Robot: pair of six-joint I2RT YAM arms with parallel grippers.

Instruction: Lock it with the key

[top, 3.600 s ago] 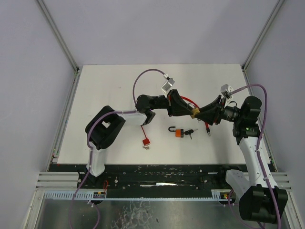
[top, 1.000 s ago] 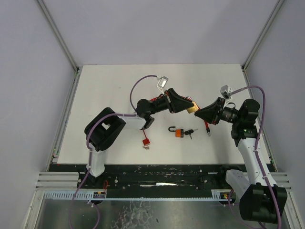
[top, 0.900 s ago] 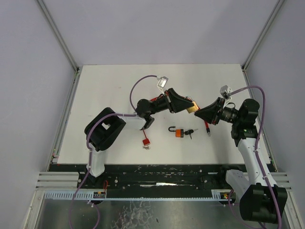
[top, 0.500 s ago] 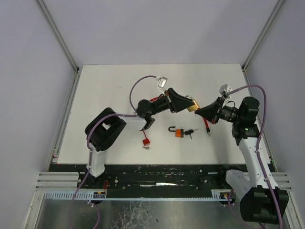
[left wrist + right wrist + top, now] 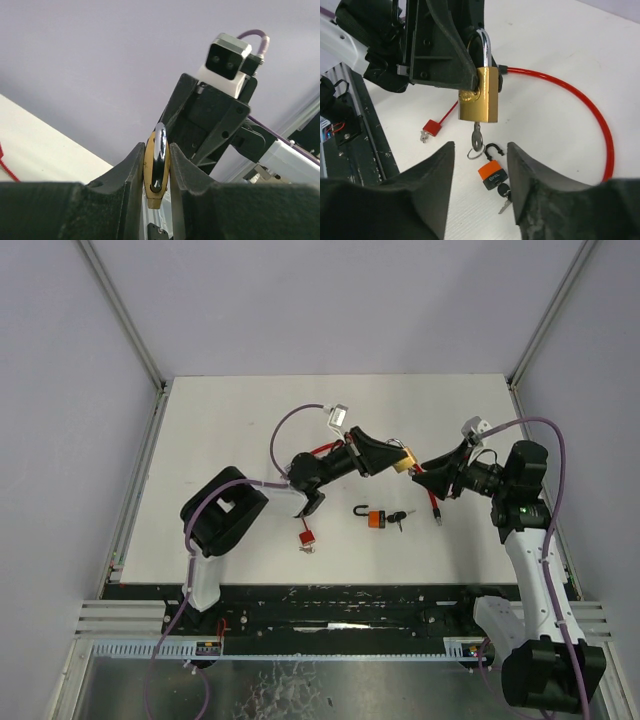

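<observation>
I find the left gripper (image 5: 390, 459) clamped on the brass padlock (image 5: 480, 95), which is held clear of the table (image 5: 230, 430). The key (image 5: 477, 136) hangs from the padlock at 6 o'clock. The right gripper (image 5: 428, 472) is spread wide and grasps nothing. In its wrist view the padlock sits at 12 o'clock. An orange padlock (image 5: 491, 174) lies on the table beneath.

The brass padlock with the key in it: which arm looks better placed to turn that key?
Probably right. The left gripper is shut on the brass padlock, holding it up; the open right gripper faces the silver key hanging from its keyhole.
</observation>
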